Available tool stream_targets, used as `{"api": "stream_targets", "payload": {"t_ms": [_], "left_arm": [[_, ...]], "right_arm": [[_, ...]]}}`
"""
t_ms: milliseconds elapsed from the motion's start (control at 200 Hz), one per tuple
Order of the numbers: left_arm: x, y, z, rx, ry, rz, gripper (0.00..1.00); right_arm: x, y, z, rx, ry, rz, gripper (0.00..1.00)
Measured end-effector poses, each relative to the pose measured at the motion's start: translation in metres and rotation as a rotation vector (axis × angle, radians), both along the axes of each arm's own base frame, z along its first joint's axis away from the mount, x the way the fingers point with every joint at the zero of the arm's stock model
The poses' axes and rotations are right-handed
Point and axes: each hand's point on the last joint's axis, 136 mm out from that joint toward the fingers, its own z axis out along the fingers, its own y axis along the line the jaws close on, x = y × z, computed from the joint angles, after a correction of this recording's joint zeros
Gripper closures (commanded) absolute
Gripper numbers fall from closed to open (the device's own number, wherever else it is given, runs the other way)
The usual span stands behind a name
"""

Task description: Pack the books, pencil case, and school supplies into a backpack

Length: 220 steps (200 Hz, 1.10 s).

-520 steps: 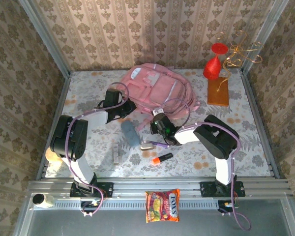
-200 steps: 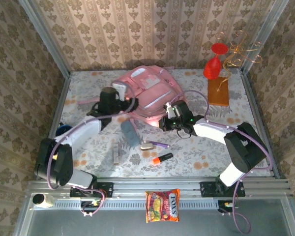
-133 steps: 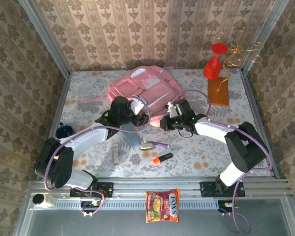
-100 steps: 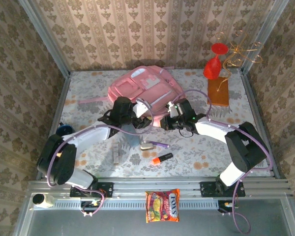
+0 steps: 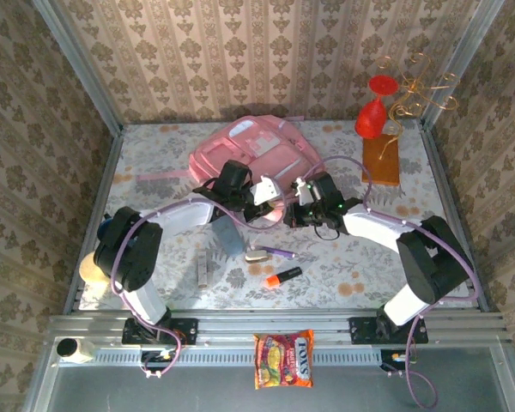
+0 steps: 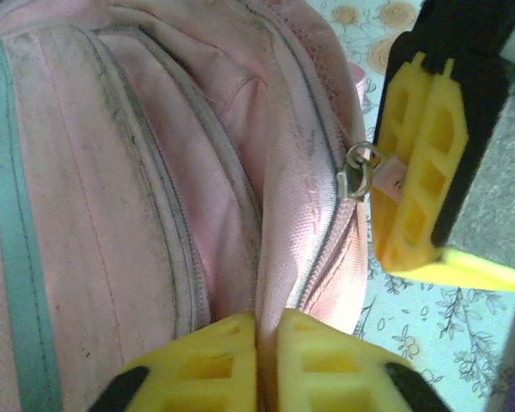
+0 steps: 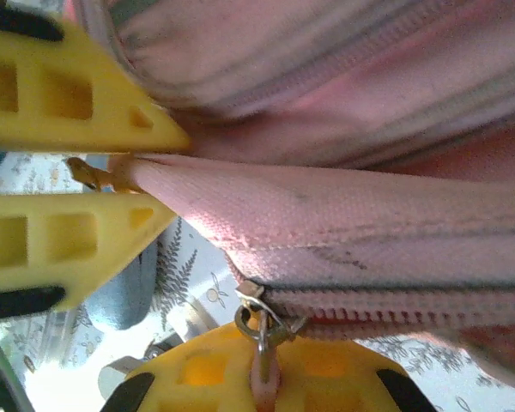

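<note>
The pink backpack [image 5: 257,148] lies flat at the back of the table. My left gripper [image 6: 266,343] is shut on a fold of its fabric [image 7: 240,206] beside the zip. My right gripper [image 7: 262,382] is shut on the pink tab of the zip pull [image 6: 360,167], right next to the left one [image 5: 270,190]. In front of them lie the grey-blue pencil case [image 5: 230,240], a purple pen [image 5: 281,252], a beige-white piece [image 5: 257,255], an orange-and-black marker [image 5: 281,276] and a pale stick [image 5: 202,268]. The books are out of view.
An orange-brown slab [image 5: 381,160] with a red vase [image 5: 371,116] and a gold wire ornament stands at the back right. An orange snack packet [image 5: 283,359] lies on the metal rail in front. Patterned walls close in three sides.
My left gripper has swung right along the backpack's near edge towards the right gripper and has shut on a fold of fabric. The right gripper has stayed on the zip pull.
</note>
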Motion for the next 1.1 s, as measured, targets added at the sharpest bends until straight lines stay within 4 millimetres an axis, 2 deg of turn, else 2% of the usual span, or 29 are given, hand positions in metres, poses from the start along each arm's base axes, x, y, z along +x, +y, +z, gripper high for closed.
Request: {"api": "stream_targets", "payload": {"t_ms": [195, 625, 770, 1100], "left_arm": [[-0.002, 0.006, 0.003, -0.014, 0.008, -0.025, 1.00], [-0.005, 0.018, 0.024, -0.008, -0.130, -0.073, 1.00], [-0.006, 0.020, 0.024, -0.005, -0.154, -0.081, 1.00], [0.004, 0.034, 0.018, 0.052, -0.190, -0.055, 1.00]], "right_arm": [[0.002, -0.017, 0.002, -0.076, -0.022, -0.047, 1.00], [0.010, -0.040, 0.021, -0.148, -0.008, -0.107, 1.00], [0.011, -0.049, 0.022, -0.150, 0.015, -0.118, 1.00], [0.006, -0.048, 0.027, -0.163, 0.049, -0.008, 1.00]]}}
